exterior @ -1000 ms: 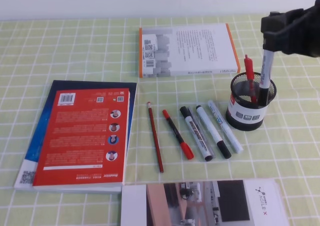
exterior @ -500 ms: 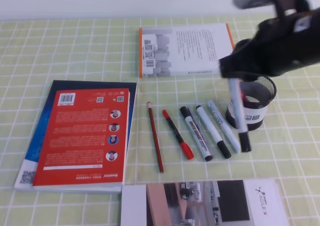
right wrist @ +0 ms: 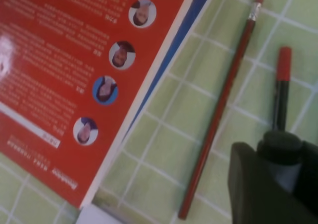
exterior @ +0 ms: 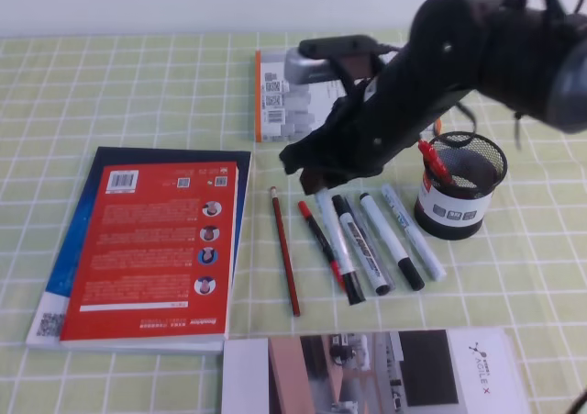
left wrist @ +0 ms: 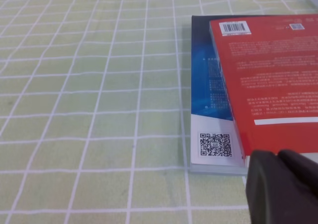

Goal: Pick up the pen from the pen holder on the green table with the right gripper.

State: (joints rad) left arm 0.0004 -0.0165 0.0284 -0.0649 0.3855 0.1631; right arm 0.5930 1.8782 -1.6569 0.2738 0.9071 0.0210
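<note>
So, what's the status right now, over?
Right gripper shut on the pen, clear of the pen holder. Left gripper barely visible, state unclear. Loose markers directly beneath.

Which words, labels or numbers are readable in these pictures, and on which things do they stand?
"AGILEX": on the white card at the front edge.
Red book: barcode and small print, too small to read.
Blue book: QR code only.
White book: print too small.
Pen holder label: unreadable.

table (exterior: 110, 83): light green, white grid | pen (exterior: 337, 242): white, black cap | book (exterior: 151, 253): red
</note>
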